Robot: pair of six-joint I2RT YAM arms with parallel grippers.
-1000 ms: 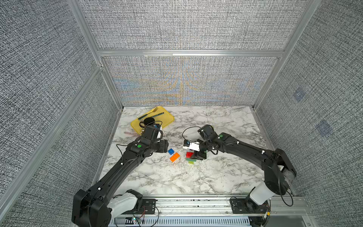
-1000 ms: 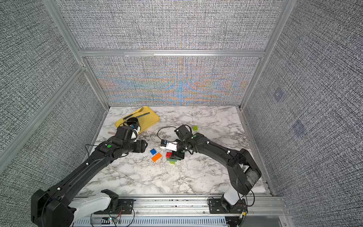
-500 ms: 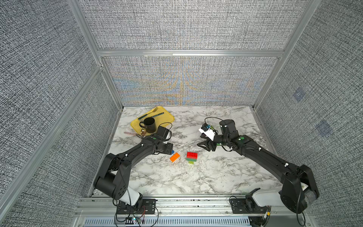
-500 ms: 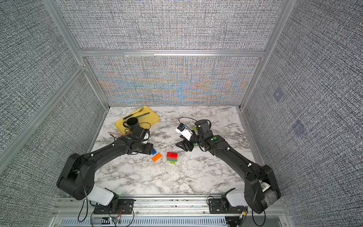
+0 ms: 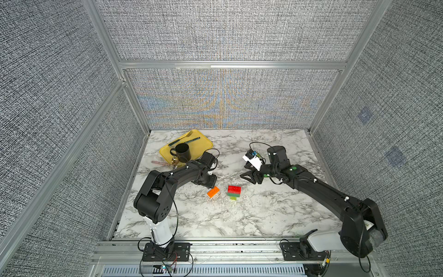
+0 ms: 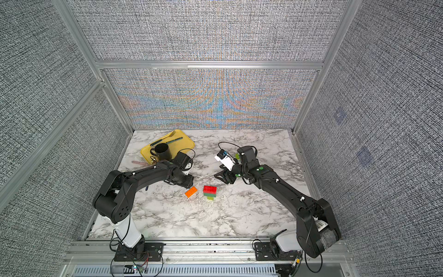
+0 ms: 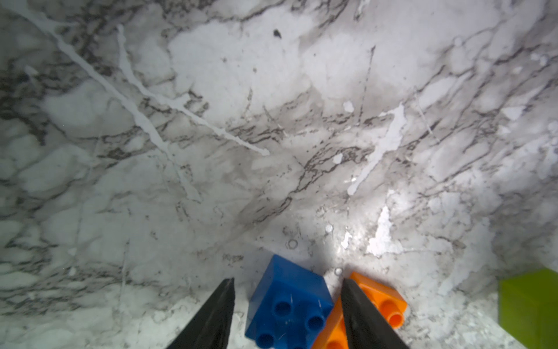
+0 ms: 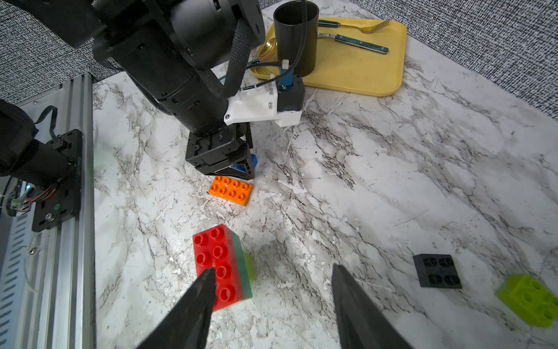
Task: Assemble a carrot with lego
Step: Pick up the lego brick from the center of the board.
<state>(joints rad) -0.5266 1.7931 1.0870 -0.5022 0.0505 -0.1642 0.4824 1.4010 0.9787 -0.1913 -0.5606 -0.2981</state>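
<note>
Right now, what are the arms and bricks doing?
Left gripper open astride blue brick. Right gripper open, empty. Red-topped stack stands free. Orange brick crowds blue brick.

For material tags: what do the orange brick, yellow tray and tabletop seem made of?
Orange brick: glossy moulded plastic, crisp round studs. Yellow tray: probably matt plastic, even colour, rounded raised rim. Tabletop: marble-patterned, grey veins on white, scratched; real stone or printed laminate cannot be told.

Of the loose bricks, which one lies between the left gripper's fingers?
The blue brick, straddled by the left gripper. The orange brick lies beside it, mostly past one finger; the black brick and lime brick lie apart.
</note>
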